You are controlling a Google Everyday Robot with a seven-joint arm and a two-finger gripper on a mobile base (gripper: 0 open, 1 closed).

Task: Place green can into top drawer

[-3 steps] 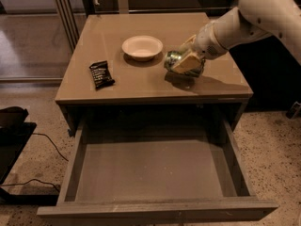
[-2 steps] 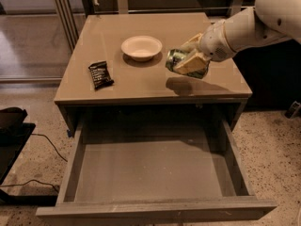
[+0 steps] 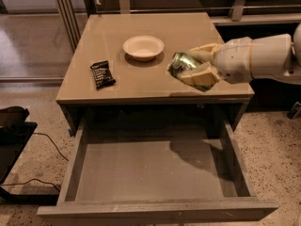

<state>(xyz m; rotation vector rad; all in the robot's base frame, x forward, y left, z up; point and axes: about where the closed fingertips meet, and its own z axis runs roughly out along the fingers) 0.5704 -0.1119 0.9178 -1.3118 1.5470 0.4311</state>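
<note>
The green can is shiny metallic green and lies on its side in my gripper, held above the front right part of the tan cabinet top. The tan fingers are shut on the can from above and below. My white arm comes in from the right edge. The top drawer is pulled wide open below the cabinet top. It is grey, shallow and has nothing in it. The arm's shadow falls on the right part of its bottom.
A white bowl sits on the cabinet top at the back middle. A black snack bar wrapper lies at the front left of the top. A dark object with a cable lies on the speckled floor at left.
My gripper has lifted the green can off the cabinet top and carried it forward toward the front edge, nearer the open drawer.
</note>
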